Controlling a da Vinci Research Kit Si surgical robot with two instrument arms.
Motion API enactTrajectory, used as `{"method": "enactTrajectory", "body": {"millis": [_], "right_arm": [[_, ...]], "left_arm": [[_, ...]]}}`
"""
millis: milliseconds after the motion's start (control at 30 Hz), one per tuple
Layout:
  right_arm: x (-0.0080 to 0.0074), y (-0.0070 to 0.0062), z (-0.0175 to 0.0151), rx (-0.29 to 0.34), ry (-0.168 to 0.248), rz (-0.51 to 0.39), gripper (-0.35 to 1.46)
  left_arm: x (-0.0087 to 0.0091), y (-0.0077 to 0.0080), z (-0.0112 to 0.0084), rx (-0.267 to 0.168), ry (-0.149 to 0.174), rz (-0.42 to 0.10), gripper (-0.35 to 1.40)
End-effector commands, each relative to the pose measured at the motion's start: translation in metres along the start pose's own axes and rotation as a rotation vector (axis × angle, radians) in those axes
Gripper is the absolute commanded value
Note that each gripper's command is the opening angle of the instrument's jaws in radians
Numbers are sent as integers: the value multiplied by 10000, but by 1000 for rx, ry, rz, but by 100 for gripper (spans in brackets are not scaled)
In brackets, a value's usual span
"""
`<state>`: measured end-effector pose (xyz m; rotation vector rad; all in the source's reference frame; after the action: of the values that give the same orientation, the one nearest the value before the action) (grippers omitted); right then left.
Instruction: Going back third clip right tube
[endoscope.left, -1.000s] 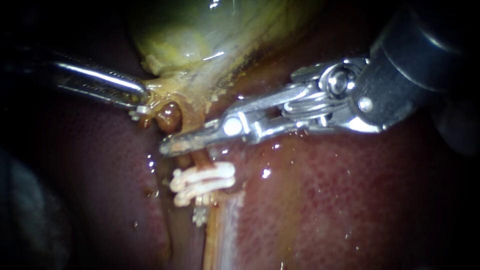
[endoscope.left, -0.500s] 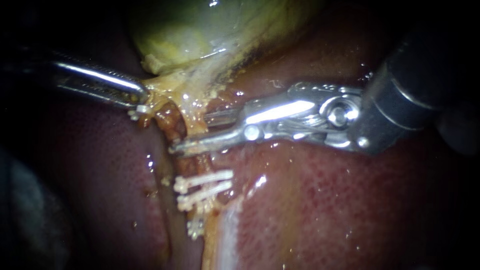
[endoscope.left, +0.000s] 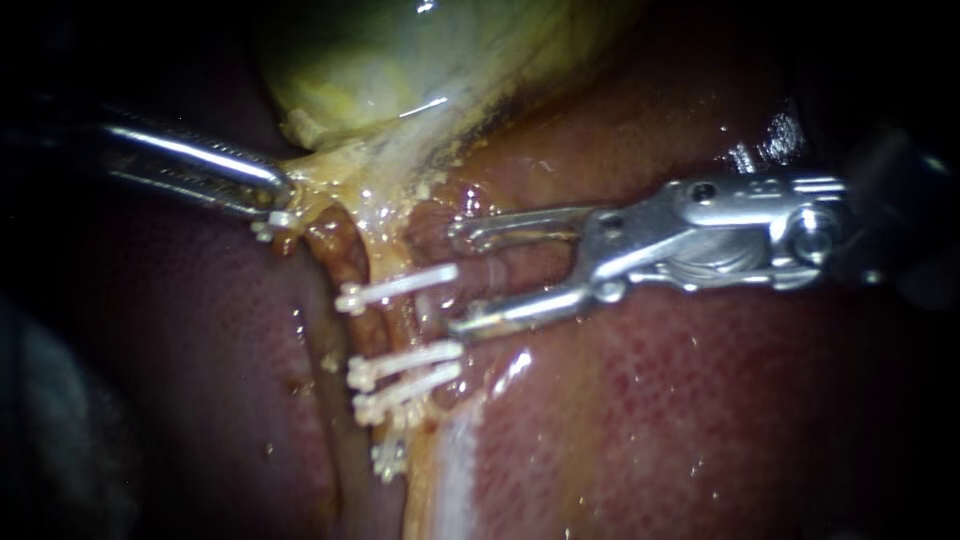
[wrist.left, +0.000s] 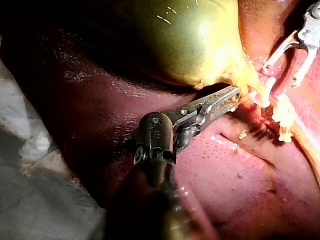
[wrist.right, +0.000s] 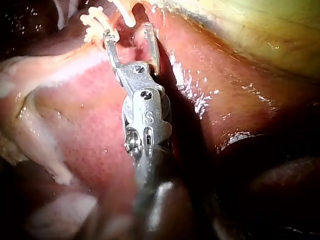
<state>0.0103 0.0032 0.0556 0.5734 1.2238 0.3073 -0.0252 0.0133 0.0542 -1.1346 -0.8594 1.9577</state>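
My right instrument (endoscope.left: 460, 280) stands with its jaws open and empty, just right of the tube (endoscope.left: 400, 325). A white clip (endoscope.left: 395, 287) sits across that tube level with the jaws. Two more white clips (endoscope.left: 405, 372) lie close together just below it. My left instrument (endoscope.left: 275, 200) is shut on the yellowish tissue at the neck of the green gallbladder (endoscope.left: 400, 60). In the right wrist view the clip (wrist.right: 124, 14) lies just ahead of the open jaws (wrist.right: 127, 32). The left wrist view shows my left instrument (wrist.left: 232, 97) closed on that tissue, with my right instrument (wrist.left: 280, 75) beyond.
Dark red liver (endoscope.left: 700, 400) surrounds the tube on both sides. A brown lumpy tube (endoscope.left: 340, 250) runs left of the clipped one. A small white clip end (endoscope.left: 388, 458) lies lower down. A pale cloth (wrist.left: 30, 165) borders the liver in the left wrist view.
My right instrument's jaws, closed across the tube, have opened and drawn back to the right. A white clip now sits on the tube where they were. The left instrument has held still.
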Motion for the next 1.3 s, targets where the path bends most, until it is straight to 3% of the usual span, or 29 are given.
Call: {"method": "enactTrajectory", "body": {"millis": [33,300,533,700,1033,1300], "right_arm": [[-1,-1,-5,4,0,-11,50],[-10,-16,-45,21,4,-58,50],[-6,-21,-68,-8,9,-63,50],[-4,-22,-75,-12,11,-59,50],[-3,-25,-76,-11,11,-59,50],[-2,-27,-77,-11,11,-59,50]], "left_arm": [[0,0,0,0,0,0,-35],[-1,1,-1,0,0,0,-35],[-2,0,4,3,1,1,-35],[-8,-4,21,8,2,5,-35],[-17,-34,67,4,-5,18,-35],[-19,-35,76,0,-8,26,-35]]}}
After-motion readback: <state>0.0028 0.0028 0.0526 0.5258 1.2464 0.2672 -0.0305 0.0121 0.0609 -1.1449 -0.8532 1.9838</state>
